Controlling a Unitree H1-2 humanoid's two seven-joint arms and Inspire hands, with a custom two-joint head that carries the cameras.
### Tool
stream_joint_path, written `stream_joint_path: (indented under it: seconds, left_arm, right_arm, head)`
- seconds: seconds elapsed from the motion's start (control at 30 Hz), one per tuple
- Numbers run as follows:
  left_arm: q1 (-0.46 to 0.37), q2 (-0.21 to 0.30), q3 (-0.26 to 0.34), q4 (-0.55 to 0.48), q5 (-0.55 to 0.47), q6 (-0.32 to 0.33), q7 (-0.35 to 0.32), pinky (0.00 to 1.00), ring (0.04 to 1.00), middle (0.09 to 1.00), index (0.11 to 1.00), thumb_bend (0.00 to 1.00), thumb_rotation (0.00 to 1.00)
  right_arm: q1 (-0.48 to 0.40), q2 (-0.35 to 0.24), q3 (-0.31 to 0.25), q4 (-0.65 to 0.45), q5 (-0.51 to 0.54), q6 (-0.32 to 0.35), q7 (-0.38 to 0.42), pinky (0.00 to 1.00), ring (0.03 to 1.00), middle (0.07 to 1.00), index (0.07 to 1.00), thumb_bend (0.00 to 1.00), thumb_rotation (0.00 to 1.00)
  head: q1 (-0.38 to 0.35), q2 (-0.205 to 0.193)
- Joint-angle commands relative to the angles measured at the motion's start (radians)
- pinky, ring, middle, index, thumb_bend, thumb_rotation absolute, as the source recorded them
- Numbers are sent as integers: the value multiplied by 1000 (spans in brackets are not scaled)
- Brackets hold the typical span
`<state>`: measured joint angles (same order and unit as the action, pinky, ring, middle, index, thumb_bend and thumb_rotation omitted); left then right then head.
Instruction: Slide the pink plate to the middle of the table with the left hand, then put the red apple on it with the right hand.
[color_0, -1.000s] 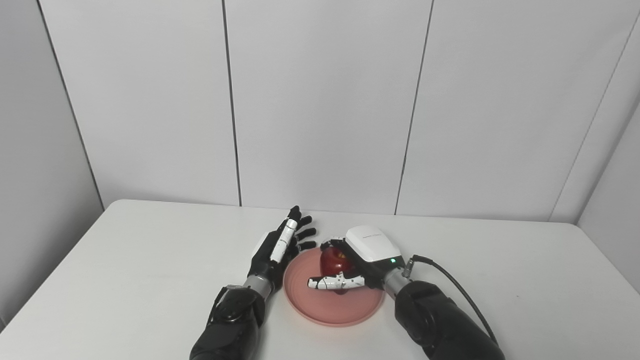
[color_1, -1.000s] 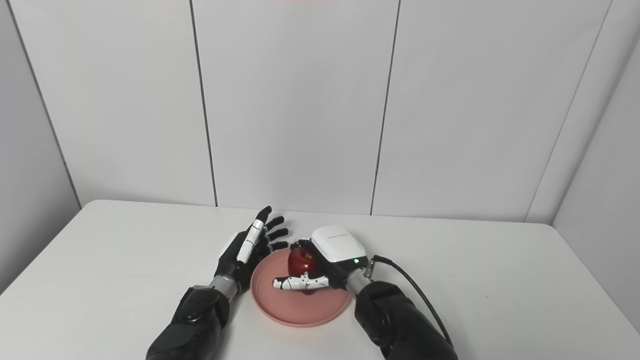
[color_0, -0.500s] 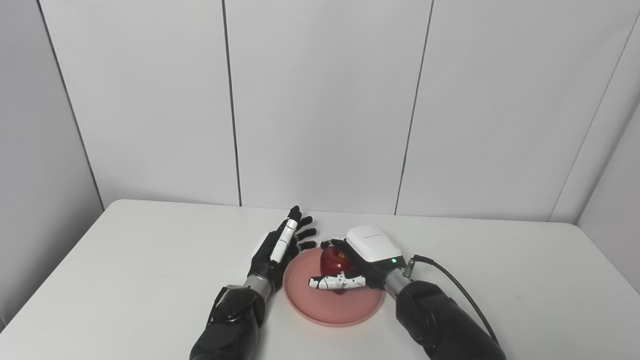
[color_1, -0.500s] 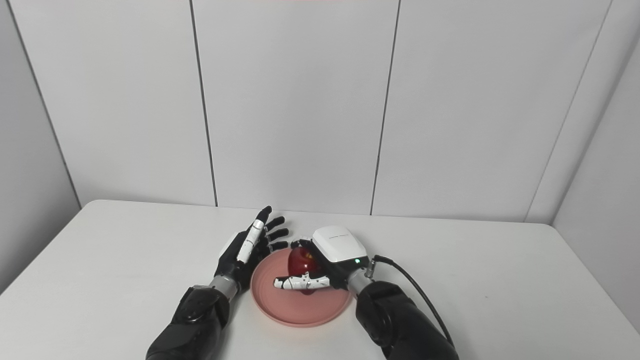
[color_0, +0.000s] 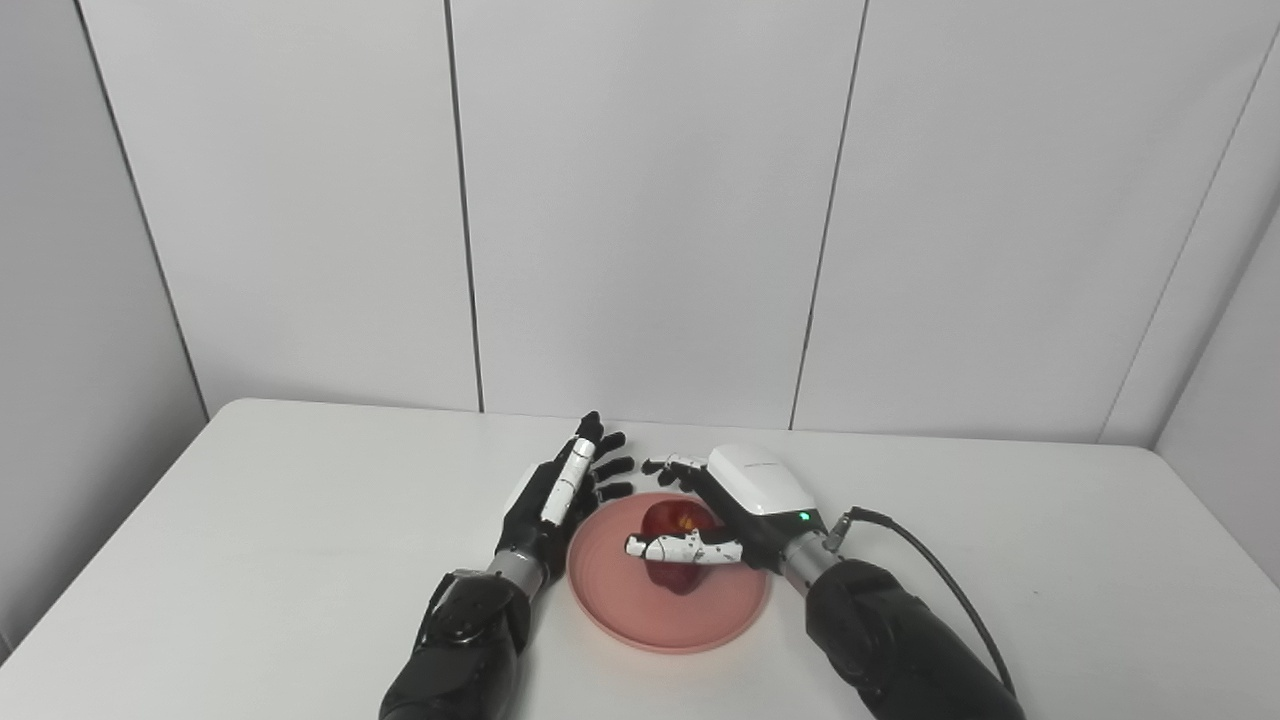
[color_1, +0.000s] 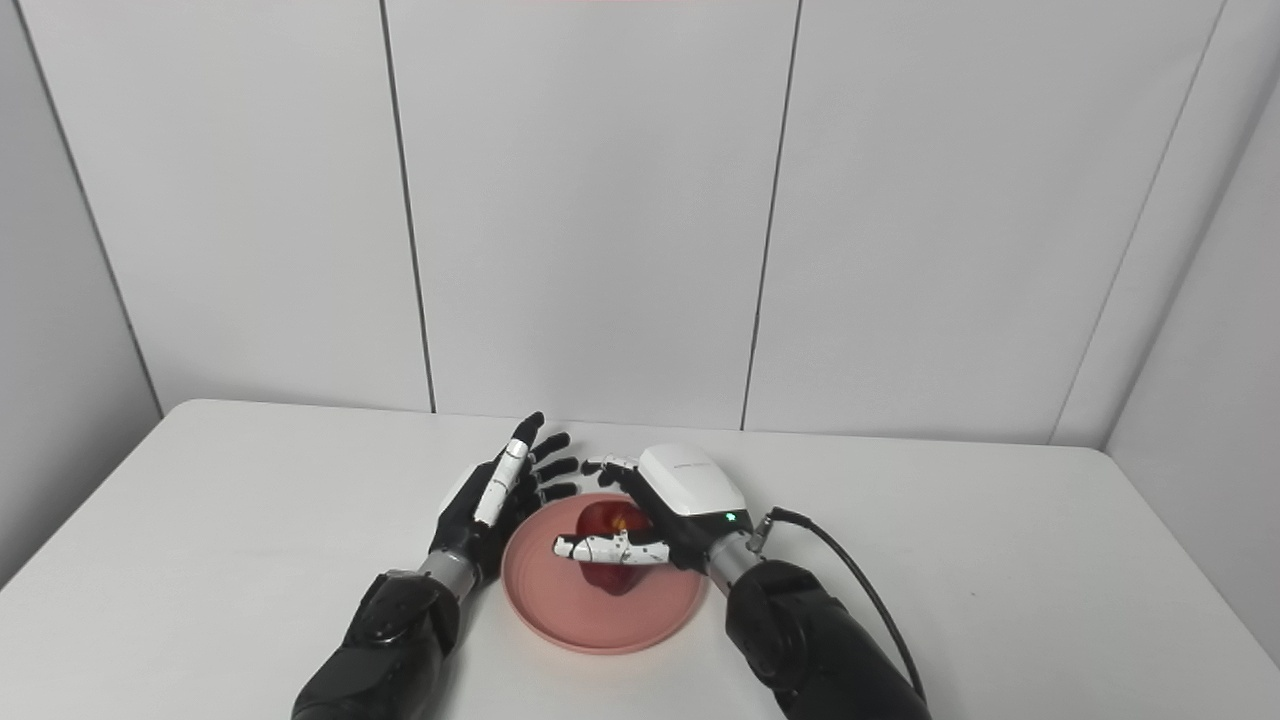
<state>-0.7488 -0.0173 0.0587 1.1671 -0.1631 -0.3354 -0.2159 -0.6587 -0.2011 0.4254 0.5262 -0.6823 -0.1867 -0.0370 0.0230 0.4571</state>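
Pink plate (color_0: 668, 620) sits mid-table in the left eye view, apple (color_0: 678, 545) on it, just inside the right hand (color_0: 745, 500), whose fingers spread wide around it. Right eye view: left hand (color_1: 490, 505) lies flat and spread beside the rim, farther from the apple.

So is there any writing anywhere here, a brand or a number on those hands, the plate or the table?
Right hand: a faint grey mark on its white back cover, too small and blurred to read.
Left hand, pink plate, red apple, table: no text visible.
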Motion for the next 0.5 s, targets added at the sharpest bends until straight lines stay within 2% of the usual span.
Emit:
stream_joint_path:
  seconds: [0.0, 0.13, 0.2, 0.27, 0.37, 0.47]
  left_arm:
    - [94, -14, -11, 91, 20, 102, 7, 778, 835, 903, 1000, 816, 864]
    - [93, -13, -8, 91, 16, 103, 6, 785, 835, 891, 1000, 810, 866]
    - [92, -14, -6, 91, 14, 106, 5, 794, 838, 893, 1000, 810, 861]
    - [91, -14, -5, 92, 13, 106, 5, 796, 839, 889, 1000, 814, 860]
    - [92, -15, -6, 86, 16, 105, 10, 786, 837, 889, 1000, 822, 854]
    - [94, -16, -3, 79, 13, 107, 15, 791, 862, 914, 1000, 832, 841]
  right_arm:
    - [-39, 20, -35, -26, 43, -81, -63, 768, 815, 834, 845, 839, 1000]
    - [-38, 43, -79, -3, 107, -152, -98, 831, 871, 888, 903, 881, 1000]
    - [-35, 54, -102, 8, 149, -178, -95, 895, 918, 925, 944, 916, 1000]
    - [-28, 75, -142, 16, 243, -200, -66, 916, 943, 947, 970, 941, 1000]
    - [-22, 104, -200, 31, 365, -222, -29, 925, 957, 963, 995, 907, 1000]
    - [-16, 130, -252, 39, 462, -209, -1, 970, 956, 958, 1000, 873, 1000]
  head:
    - [1, 2]
    - [1, 3]
    - [1, 3]
    - [1, 3]
    - [4, 2]
    - [4, 2]
